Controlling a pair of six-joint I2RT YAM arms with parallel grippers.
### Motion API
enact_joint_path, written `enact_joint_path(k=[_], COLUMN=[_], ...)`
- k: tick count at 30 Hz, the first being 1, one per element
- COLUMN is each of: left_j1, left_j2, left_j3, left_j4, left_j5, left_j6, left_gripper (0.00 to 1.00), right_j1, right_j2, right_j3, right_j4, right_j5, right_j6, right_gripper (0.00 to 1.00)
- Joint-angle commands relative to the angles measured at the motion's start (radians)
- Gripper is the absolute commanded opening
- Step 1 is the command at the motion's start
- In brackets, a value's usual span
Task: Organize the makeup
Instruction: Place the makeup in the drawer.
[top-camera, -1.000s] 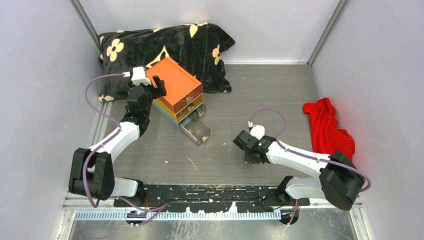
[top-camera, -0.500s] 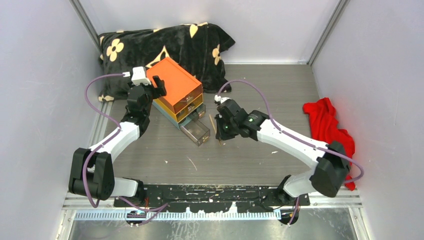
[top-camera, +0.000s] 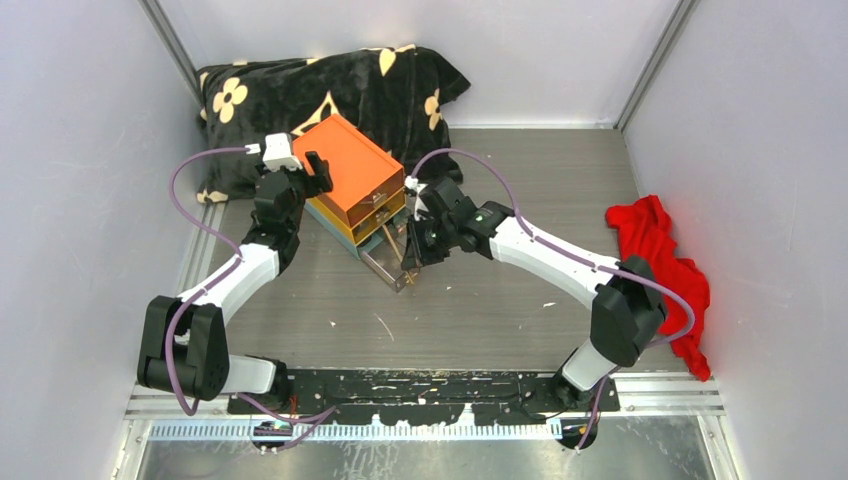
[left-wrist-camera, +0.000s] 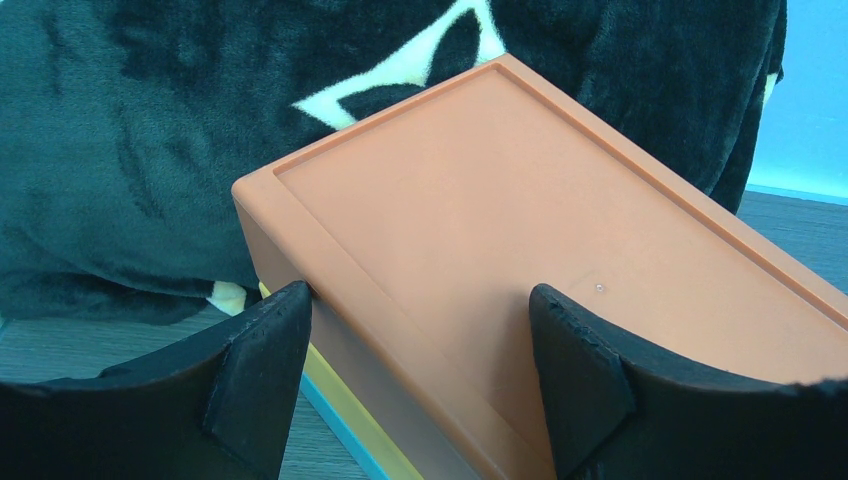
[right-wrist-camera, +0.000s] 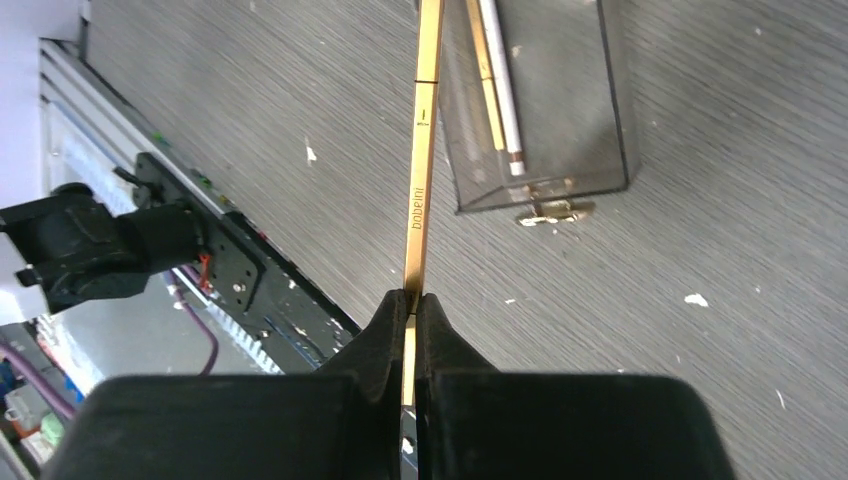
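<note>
Top view: right hand (top-camera: 412, 252) low over the pulled-out clear drawer (top-camera: 385, 266) at the bottom of the orange-topped drawer box (top-camera: 350, 170). Item betw. its fingers too thin to make out here; drawer contents likewise. Left hand (top-camera: 318, 170) at the box's far-left corner, contact pt blocked by the wrist. Black floral blanket (top-camera: 330, 90) bunched behind the box; touching or not, can't tell. Red cloth (top-camera: 655, 255) by the right wall, well apart from both hands, partly covered by the right arm's elbow. Grey worktop (top-camera: 500, 300) flecked w/ white bits.

Left wrist view: left hand (left-wrist-camera: 418, 300) spread wide, nothing clamped. Orange lid betw. the two black fingers (left-wrist-camera: 260, 370), one at the box's side edge, the other over the lid; actual contact hard to judge. Yellow and blue layers peeking out under the orange. Drawers out of sight from here. Blanket filling the bkgd.

Right wrist view: right hand (right-wrist-camera: 411, 300) pinched tight on a thin gold brush (right-wrist-camera: 425, 150). Handle straight up the frame, far end cut off at top, near end sticking out past the fingertips. Small lettering on the handle, roughly legible. Brush just beside the drawer's left wall; inside or outside, can't tell. In the drawer: a second gold brush (right-wrist-camera: 478, 60) and a white stick (right-wrist-camera: 500, 80), side by side, upper ends cut off.
</note>
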Motion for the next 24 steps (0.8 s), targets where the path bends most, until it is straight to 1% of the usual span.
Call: enact_joint_path(k=[1,8,17,24], left_j1=[-0.027,-0.027,-0.027,-0.027], left_j2=[0.061,0.061,0.061,0.060], left_j3=[-0.068,-0.068,-0.067,-0.069], left_j4=[-0.274,-0.272,-0.274,-0.274], left_j5=[0.125,0.124,0.126,0.125], left_j6=[0.055,0.056,0.056,0.055], left_gripper=[0.77,0.77,0.77,0.77], right_j1=[-0.007,-0.020,-0.044,-0.068], right_j2=[0.036,0.105,0.147,0.209], right_j3=[0.054,0.046,0.041,0.062], right_j4=[0.053,0.091,0.093,0.070], right_j5=[-0.102,-0.198,-0.221,-0.227], right_j6=[-0.004,0.030,0.037,0.015], right_gripper=[0.01,0.01,0.01,0.01])
